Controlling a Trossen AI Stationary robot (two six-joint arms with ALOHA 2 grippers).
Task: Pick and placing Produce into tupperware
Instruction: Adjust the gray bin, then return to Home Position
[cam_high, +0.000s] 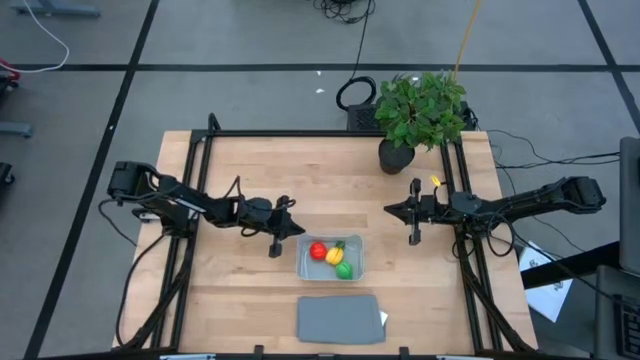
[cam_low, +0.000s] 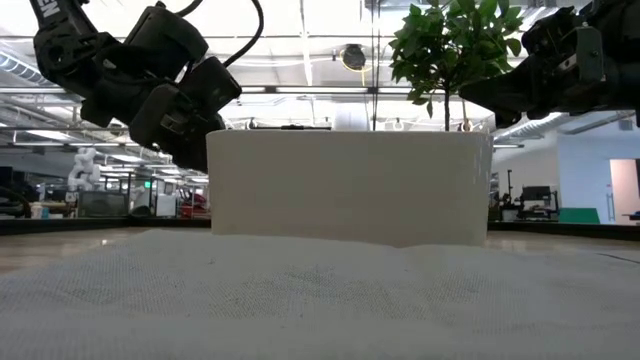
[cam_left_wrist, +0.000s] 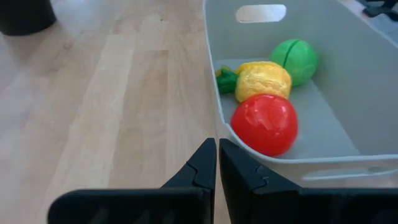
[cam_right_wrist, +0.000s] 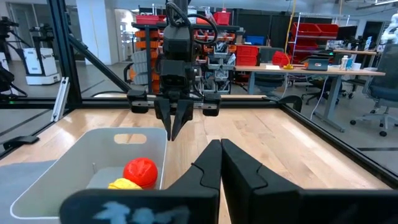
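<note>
1. Bluish-grey clear tupperware (cam_high: 356, 262) sits on the wooden table (cam_high: 240, 300), between the two grippers and nearer the front edge. In the high view its long axis runs left to right, parallel to that edge.
2. Produce location: all three pieces lie inside the tupperware. The red piece (cam_high: 318, 251) lies toward the left arm's side, the yellow piece (cam_high: 334, 255) touches it in the middle, and the green piece (cam_high: 345, 269) lies on the far side of the yellow one.
3. Yellow piece orientation: in the left wrist view its green tip (cam_left_wrist: 226, 79) points toward the container wall, away from the green piece (cam_left_wrist: 295, 58).
4. Left gripper (cam_high: 275, 247): closed, fingers pressed together, nothing held. It hangs just beside the tupperware's left wall, outside the container.
5. Right gripper (cam_high: 415, 238): closed, nothing held. It hangs over bare table, well apart from the tupperware, near the potted plant (cam_high: 420, 110).
6. A folded grey cloth (cam_high: 338, 318) lies in front of the tupperware, apart from it.
7. Obscured items: in the low view a pale wall (cam_low: 348, 186) blocks the container's contents. In the right wrist view the green piece is hidden, and the yellow piece (cam_right_wrist: 124, 184) is partly hidden behind the gripper; only the red piece (cam_right_wrist: 140, 170) shows clearly.
</note>
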